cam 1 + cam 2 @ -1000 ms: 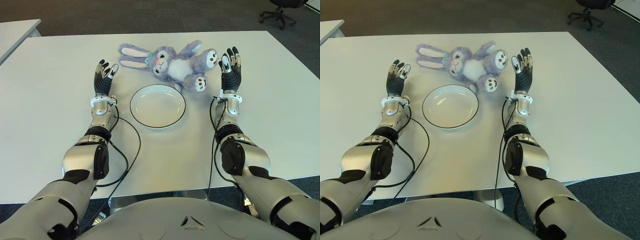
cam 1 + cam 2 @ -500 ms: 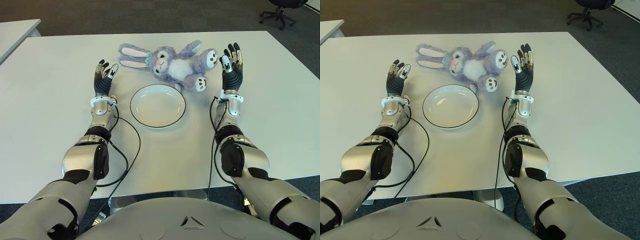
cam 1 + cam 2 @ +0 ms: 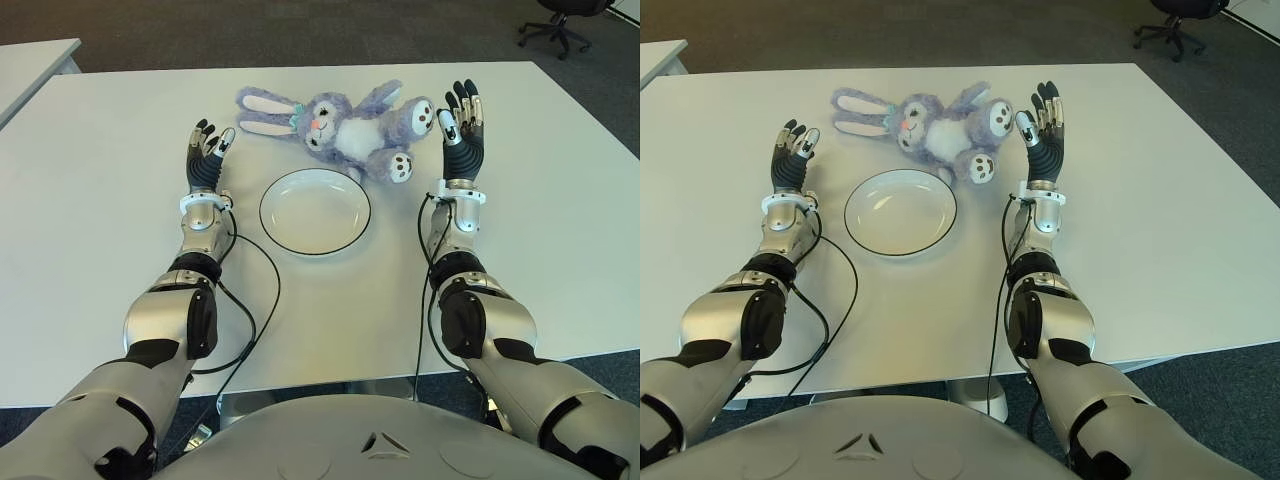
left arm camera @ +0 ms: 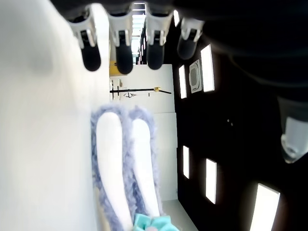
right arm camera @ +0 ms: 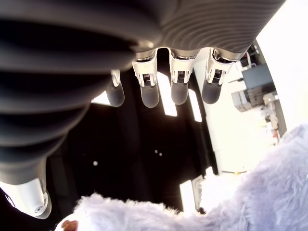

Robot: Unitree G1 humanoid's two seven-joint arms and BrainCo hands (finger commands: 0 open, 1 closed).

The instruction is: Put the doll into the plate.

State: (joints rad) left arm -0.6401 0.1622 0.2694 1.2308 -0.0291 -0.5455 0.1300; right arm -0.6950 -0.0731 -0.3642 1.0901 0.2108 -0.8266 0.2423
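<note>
The right hand (image 3: 460, 125), fingers extended and grasping nothing, stands just beside the foot of the purple plush rabbit doll (image 3: 345, 125), palm toward it, apparently positioned to close on it. The left hand (image 3: 205, 158), likewise released, stands near the doll's ears. The doll lies just beyond the white round plate with a dark rim (image 3: 272, 222), which holds nothing. All sit on a white counter (image 3: 100, 200); dark carpet and an office chair (image 3: 560, 25) lie beyond.

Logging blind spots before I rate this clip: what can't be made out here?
- Doll: its underside is hidden against the table in both eye views.
- Left wrist view: only the doll's ears show; the frame edge cuts off the rest.
- Right wrist view: the frame shows the hand, the doll's fur and the ceiling, so the plate is unseen.
</note>
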